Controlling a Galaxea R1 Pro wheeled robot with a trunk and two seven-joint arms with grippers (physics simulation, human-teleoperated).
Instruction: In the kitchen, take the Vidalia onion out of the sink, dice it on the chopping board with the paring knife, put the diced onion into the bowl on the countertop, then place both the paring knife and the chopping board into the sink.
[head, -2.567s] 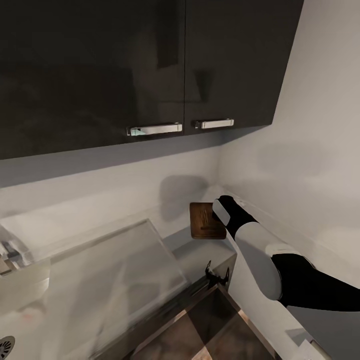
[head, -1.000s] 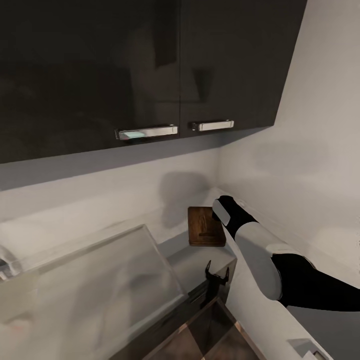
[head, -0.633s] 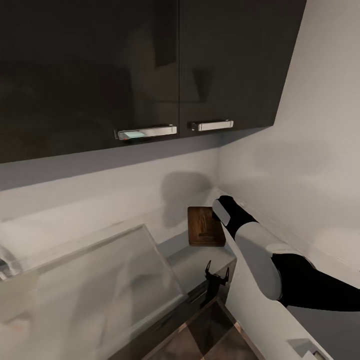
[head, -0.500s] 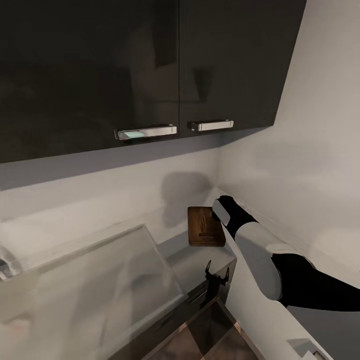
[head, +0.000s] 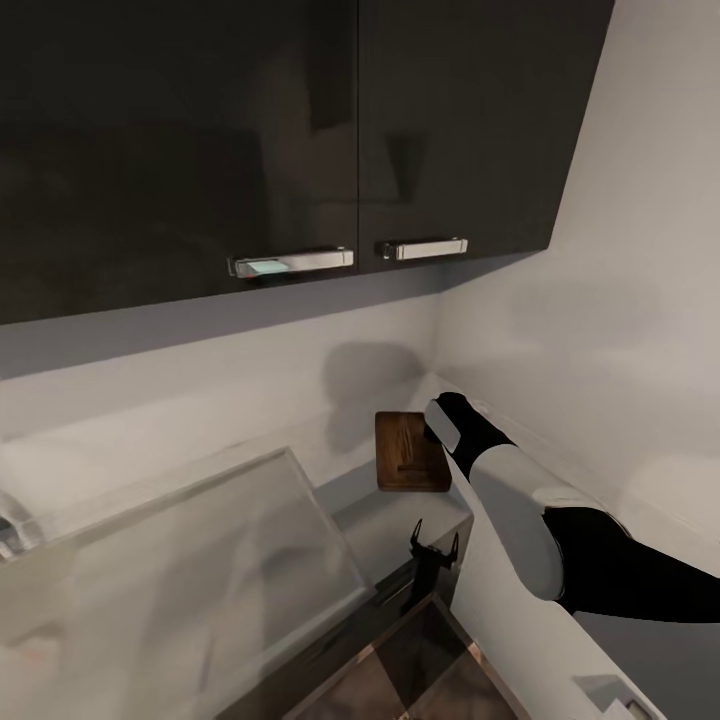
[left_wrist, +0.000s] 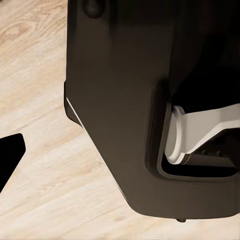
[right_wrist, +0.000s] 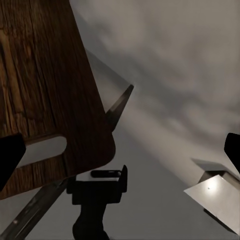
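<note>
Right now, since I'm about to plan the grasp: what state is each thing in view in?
chopping board: lying on the countertop, not gripped.
right gripper: open, fingers spread wide, close over the board.
wall cabinet doors: both shut.

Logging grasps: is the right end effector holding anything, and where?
Nothing: the right end effector is open by the chopping board, not gripping it.

Right arm (head: 520, 510) — glossy white shell, black joints; base dark.
</note>
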